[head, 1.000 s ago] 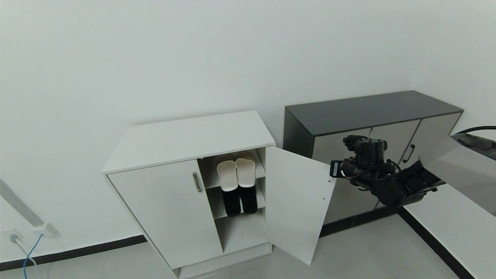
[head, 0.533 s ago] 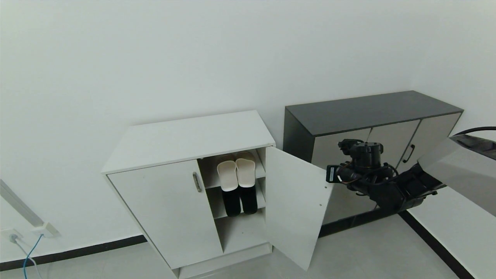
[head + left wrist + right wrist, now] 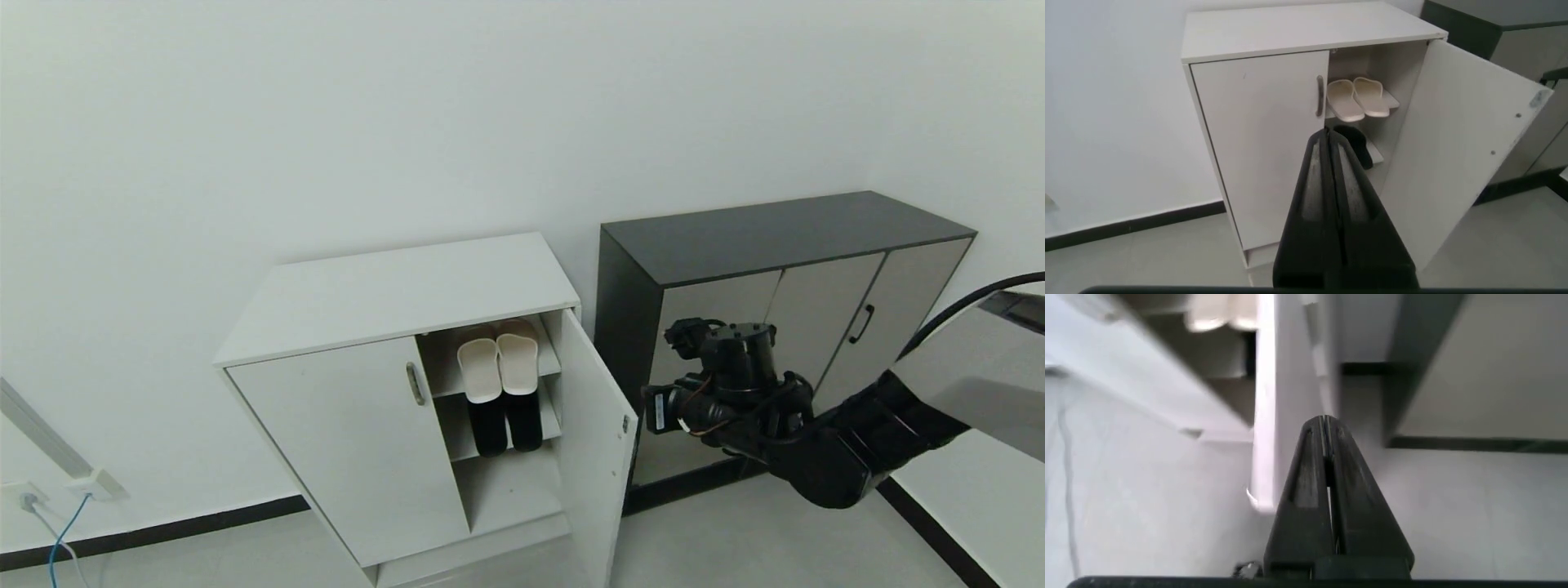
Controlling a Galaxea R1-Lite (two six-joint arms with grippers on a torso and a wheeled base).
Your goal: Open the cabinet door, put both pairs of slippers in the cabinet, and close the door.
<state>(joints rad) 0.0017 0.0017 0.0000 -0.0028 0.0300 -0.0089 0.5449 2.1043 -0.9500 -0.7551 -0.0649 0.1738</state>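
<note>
White cabinet (image 3: 392,294), right door (image 3: 596,441) ajar: white slippers (image 3: 498,367) on upper shelf (image 3: 548,357), black slippers (image 3: 506,425) on middle shelf (image 3: 549,425). Right gripper (image 3: 1327,429), jaws clenched on nothing, sits just beside the door's outer face. Left gripper (image 3: 1328,139) likewise clenched, empty.

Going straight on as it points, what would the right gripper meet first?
Probably the free edge of the open cabinet door, just ahead of the shut right gripper; depth is unclear.

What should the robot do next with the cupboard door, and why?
Probably push the door shut with the right gripper. The white slippers and black slippers already sit on the cabinet shelves, the door stands half open, and that gripper is by its outer side.
</note>
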